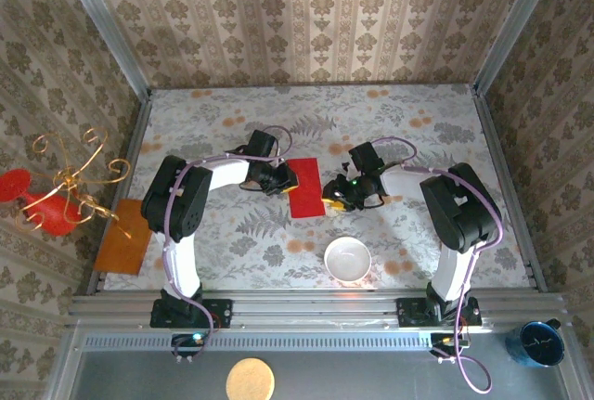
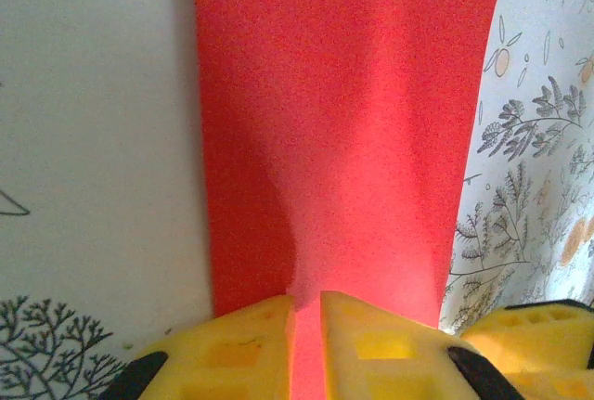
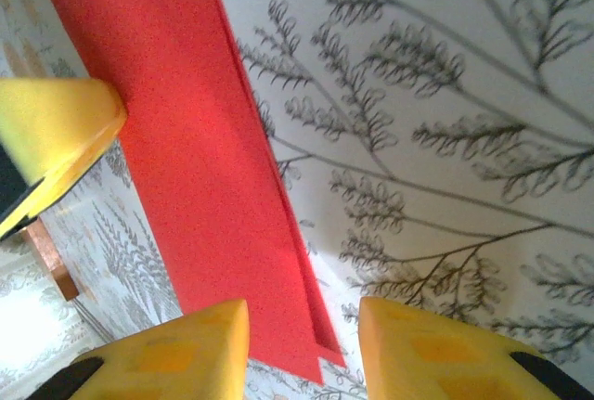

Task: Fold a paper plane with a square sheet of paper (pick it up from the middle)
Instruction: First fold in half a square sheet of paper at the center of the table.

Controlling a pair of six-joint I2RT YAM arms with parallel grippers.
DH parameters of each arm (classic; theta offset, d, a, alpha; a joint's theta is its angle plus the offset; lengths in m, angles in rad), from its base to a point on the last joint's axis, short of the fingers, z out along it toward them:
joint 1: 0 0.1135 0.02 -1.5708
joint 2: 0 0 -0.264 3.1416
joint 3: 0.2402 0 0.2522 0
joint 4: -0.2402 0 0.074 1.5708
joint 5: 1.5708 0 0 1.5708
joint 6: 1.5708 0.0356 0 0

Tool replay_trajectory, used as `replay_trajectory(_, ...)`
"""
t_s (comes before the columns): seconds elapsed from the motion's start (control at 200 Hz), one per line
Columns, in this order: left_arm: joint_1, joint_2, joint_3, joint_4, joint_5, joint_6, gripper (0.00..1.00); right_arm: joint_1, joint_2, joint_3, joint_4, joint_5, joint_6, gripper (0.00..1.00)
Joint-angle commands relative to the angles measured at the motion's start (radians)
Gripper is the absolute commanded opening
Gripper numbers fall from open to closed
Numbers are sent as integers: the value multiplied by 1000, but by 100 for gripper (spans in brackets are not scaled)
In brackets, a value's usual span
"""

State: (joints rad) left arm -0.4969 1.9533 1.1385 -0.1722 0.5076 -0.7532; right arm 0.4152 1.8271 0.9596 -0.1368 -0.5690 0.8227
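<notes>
- The white bowl (image 1: 347, 258) sits on the patterned table (image 1: 418, 140) near its front edge.
- The orange-brown board (image 1: 127, 236) lies well left of the bowl, overhanging the table's left edge.
- The right gripper (image 1: 332, 198) (image 3: 302, 312) hangs just beyond the bowl. Its yellow fingers (image 3: 176, 354) are spread, with the paper's near corner lying between them, ungripped.
- The red sheet of paper (image 1: 304, 187) (image 2: 343, 140) (image 3: 186, 140), folded into a narrow strip, lies beyond the bowl and slightly left.
- The left gripper (image 1: 278, 177) (image 2: 306, 326) is beyond and left of the bowl, at the strip's left edge. Its fingers (image 2: 241, 344) are nearly pressed together, over the paper.
</notes>
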Motion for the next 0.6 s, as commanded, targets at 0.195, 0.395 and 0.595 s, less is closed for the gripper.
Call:
replay_trajectory(0.195,1,22,-13,-35,-19,-23,16,29,-29,-29,-3,-61,0,37)
replay_trajectory(0.395,0,25,-13,-29,-14,-26,16,42,-24,-36,6,-81,4,36)
replay_trajectory(0.595,0,24,-14,-24,-10,-28,16,43,-18,-42,34,-106,24,33)
